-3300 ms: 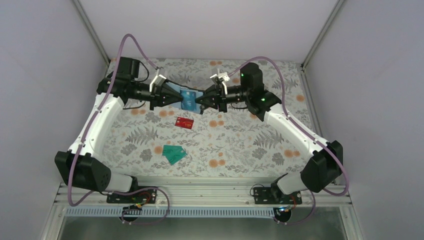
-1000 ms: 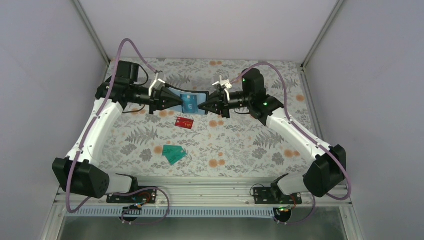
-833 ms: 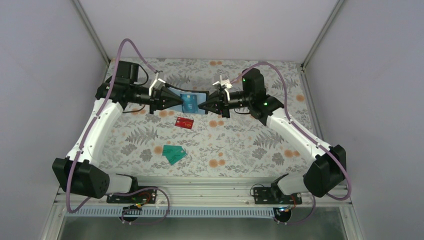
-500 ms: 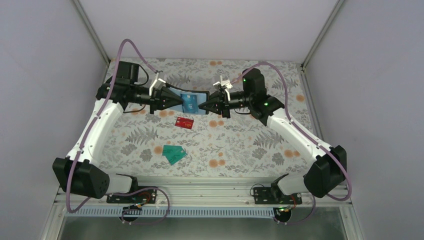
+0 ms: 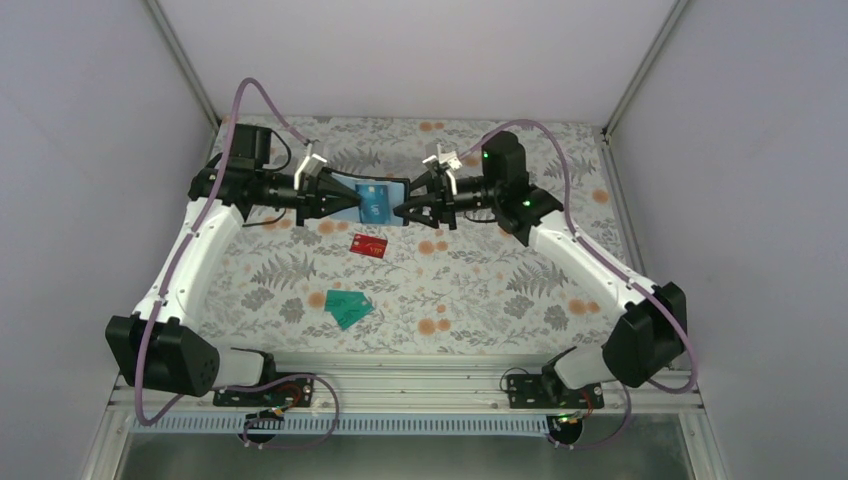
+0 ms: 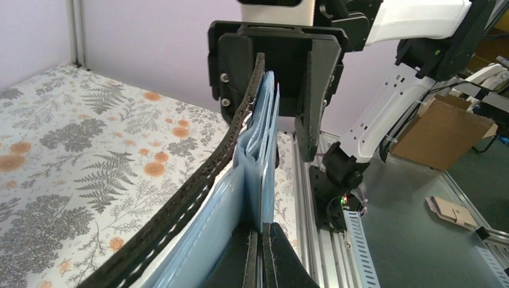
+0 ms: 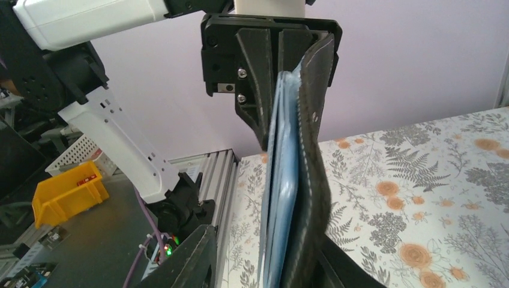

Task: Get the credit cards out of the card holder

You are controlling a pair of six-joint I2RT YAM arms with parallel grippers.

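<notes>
The card holder (image 5: 397,188) hangs in the air between both grippers, its black cover (image 7: 313,120) bowed outward from the blue-grey inner face (image 6: 223,207). A blue credit card (image 5: 375,201) shows on it from above. My left gripper (image 5: 350,204) is shut on the holder's thin blue left edge (image 6: 264,180), fingertips pressed together (image 6: 262,257). Whether the card is pinched too I cannot tell. My right gripper (image 5: 402,210) is open, its fingers (image 7: 195,258) straddling the holder's right end. A red card (image 5: 369,245) and two teal-green cards (image 5: 348,308) lie on the table.
The floral tablecloth (image 5: 480,290) covers the table, walled by pale panels at the back and sides. The aluminium rail (image 5: 400,385) with the arm bases runs along the near edge.
My right gripper has gone from shut to open at the holder's right end. The holder and left gripper have shifted slightly left. The cards on the table have not moved.
</notes>
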